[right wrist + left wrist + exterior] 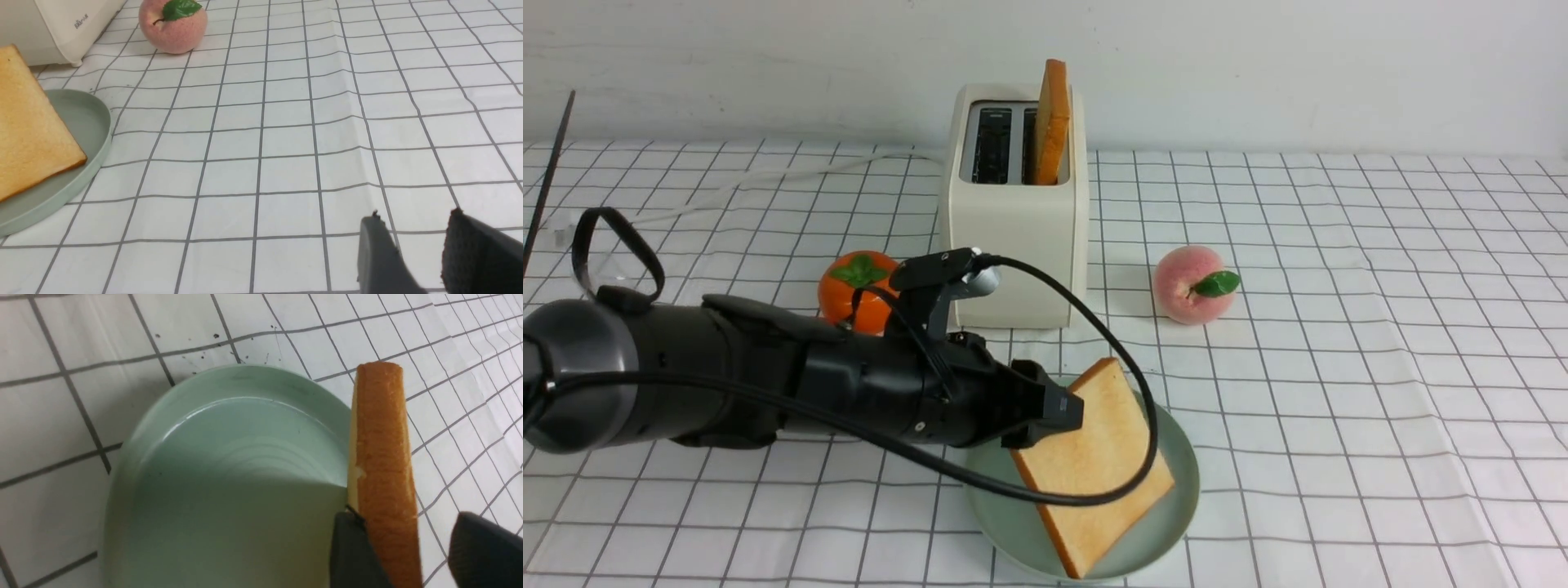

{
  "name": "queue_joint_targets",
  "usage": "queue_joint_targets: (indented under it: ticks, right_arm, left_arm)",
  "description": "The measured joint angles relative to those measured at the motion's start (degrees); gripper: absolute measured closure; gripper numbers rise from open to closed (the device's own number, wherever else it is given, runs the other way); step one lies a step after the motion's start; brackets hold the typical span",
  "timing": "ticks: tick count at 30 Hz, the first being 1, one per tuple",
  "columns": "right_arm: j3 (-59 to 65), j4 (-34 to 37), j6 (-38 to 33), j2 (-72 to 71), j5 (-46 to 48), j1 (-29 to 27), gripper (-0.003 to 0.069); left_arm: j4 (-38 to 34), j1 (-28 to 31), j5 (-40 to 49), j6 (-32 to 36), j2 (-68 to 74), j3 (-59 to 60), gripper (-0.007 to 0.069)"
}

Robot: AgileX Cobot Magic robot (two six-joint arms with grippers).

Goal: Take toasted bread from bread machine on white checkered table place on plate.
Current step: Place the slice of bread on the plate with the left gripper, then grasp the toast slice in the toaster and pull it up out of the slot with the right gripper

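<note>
Roughly halfway: one slice (1094, 457) leans tilted on the plate (1181, 505), the left pincer (1058, 412) parted loosely around its edge; the other slice (1054, 122) stands in the bread machine (1013, 212), farther back; the right pincer (414, 214) is spread, empty.

You have 2 slices of toasted bread, both square and thin, with golden-tan faces and a darker orange-brown crust. The upright slice (1054, 122) stands in the right slot of the bread machine (1013, 245), and much of it rises above the grey metal top. This machine is a cream-white box with rounded corners, at the far middle of the white checkered counter (1339, 408). The tilted slice (1094, 457) leans over the plate (1183, 498) with its low corner on the plate. 1 finger of the left pincer (1054, 418) touches its raised side; the other stands apart. The plate is round, shallow and pale mint-green, and lies near you, in front of the machine.
</note>
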Motion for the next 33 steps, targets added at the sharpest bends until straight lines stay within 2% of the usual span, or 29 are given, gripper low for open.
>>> queue_joint_targets:
  ticks: [1,5,7,10,12,14,18,19,20,21,23,26,31,33]
  right_arm:
    - [0.00,0.00,0.00,0.00,0.00,0.00,0.0419]
    - [0.00,0.00,0.00,0.00,0.00,0.00,0.0419]
    - [0.00,0.00,0.00,0.00,0.00,0.00,0.0419]
    - [0.00,0.00,0.00,0.00,0.00,0.00,0.0419]
    - [0.00,0.00,0.00,0.00,0.00,0.00,0.0419]
    - [0.00,0.00,0.00,0.00,0.00,0.00,0.0419]
    - [0.00,-1.33,0.00,0.00,-0.68,0.00,0.0419]
    - [0.00,-1.75,0.00,0.00,-0.78,0.00,0.0419]
    - [0.06,-2.92,0.16,0.00,-1.42,0.00,0.0419]
    - [0.18,-3.03,0.61,0.00,-1.98,0.00,0.0419]
    - [0.62,-1.34,3.52,0.00,-5.26,0.00,0.0419]
    - [0.67,4.99,10.00,0.00,-12.22,0.00,0.0419]
    - [0.67,14.11,20.44,0.00,-21.71,0.00,0.0419]
    - [0.67,15.27,22.65,0.00,-22.20,0.00,0.0420]
  left_arm:
    - [0.05,0.00,0.00,0.94,-0.94,0.00,0.0194]
    - [0.35,0.00,-1.71,4.69,-5.04,0.00,0.0078]
    - [0.41,0.00,-3.87,6.38,-8.64,0.00,0.0055]
    - [0.41,0.00,-7.48,7.78,-14.46,0.00,0.0062]
    - [0.41,0.00,-9.29,8.09,-18.18,0.00,0.0092]
    - [0.41,0.00,-10.86,8.09,-22.49,0.05,0.0163]
    - [0.61,0.00,-12.16,6.32,-32.06,0.58,0.0470]
    - [0.61,0.00,-12.16,6.32,-32.06,0.64,0.0488]
    - [1.62,0.00,-12.16,5.31,-35.38,1.17,0.0596]
    - [2.62,0.00,-12.16,4.45,-36.95,1.47,0.0627]
    - [4.99,0.00,-12.02,1.98,-40.61,2.51,0.0638]
    - [9.21,0.00,-11.05,-2.33,-44.97,4.68,0.0638]
    - [22.43,0.00,-4.98,-10.53,-50.10,8.25,0.0638]
    - [24.96,0.00,-3.94,-12.40,-50.77,8.74,0.0638]
